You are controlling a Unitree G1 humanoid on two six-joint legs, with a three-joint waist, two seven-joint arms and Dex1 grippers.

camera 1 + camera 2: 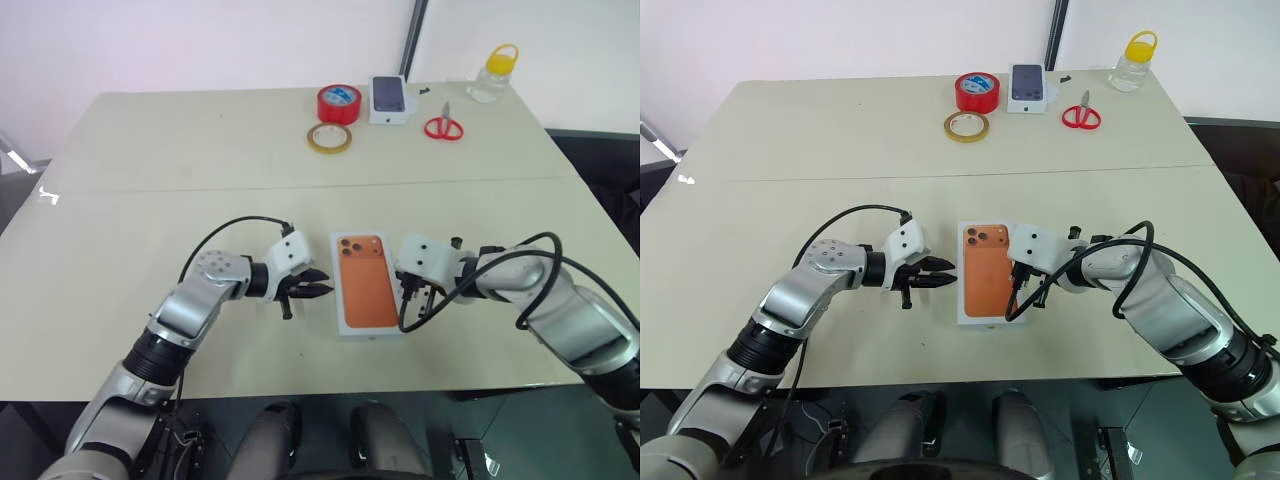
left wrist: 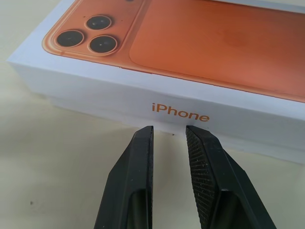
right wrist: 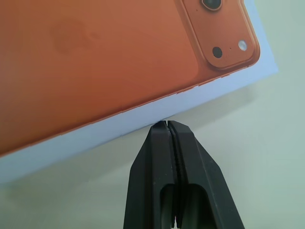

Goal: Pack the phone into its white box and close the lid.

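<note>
Fingers of the left gripper [image 2: 169, 130] stand a little apart with nothing between them, their tips pointing at the long side wall of the white box [image 2: 119, 102], just short of the orange "iPhone" lettering [image 2: 180, 112] printed there. Across the box, the right gripper [image 3: 167, 125] has its two black fingers pressed flat together, empty, the tips right at the opposite long edge; whether they actually touch the cardboard I cannot tell.

The box sits closed near the front of the cream table [image 1: 150, 160], between the two grippers, its long sides facing them. The lid [image 1: 365, 284] is on, and its top carries an orange phone picture with three dark lenses in the corner farthest from the robot. The phone itself is not to be seen; the shut box hides whatever is inside.

Well away, along the far edge of the table, lie a red tape roll [image 1: 339, 103], a yellowish tape ring [image 1: 329, 138] just in front of it, a small white box with a dark phone picture [image 1: 390, 99], red-handled scissors [image 1: 444, 124] and a clear jar with a yellow lid [image 1: 494, 72].
</note>
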